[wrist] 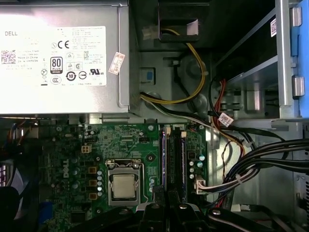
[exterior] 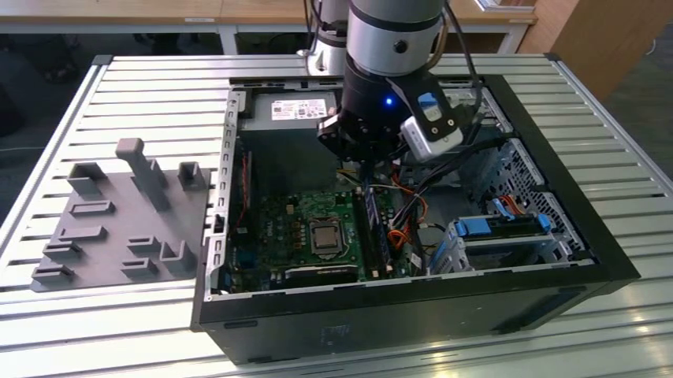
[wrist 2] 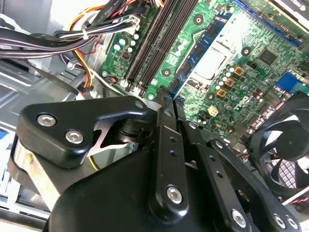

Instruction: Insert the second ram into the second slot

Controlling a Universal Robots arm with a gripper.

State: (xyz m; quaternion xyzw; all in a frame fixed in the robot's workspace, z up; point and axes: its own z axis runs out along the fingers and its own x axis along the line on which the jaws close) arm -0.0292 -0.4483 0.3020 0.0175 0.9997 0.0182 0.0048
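My gripper [wrist 2: 170, 98] hung with jaws together, tips near one end of the ram [wrist 2: 195, 55]; in the exterior view that blue stick was held in the jaws at 3 o'clock of the CPU [exterior: 323, 236], power supply [exterior: 299, 109] at 12

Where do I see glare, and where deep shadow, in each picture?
Exterior view: the slatted table is bright, the computer case interior dimmer. First wrist view: the power supply label is brightest. Second wrist view: the processor shines pale, the black gripper looks dark.
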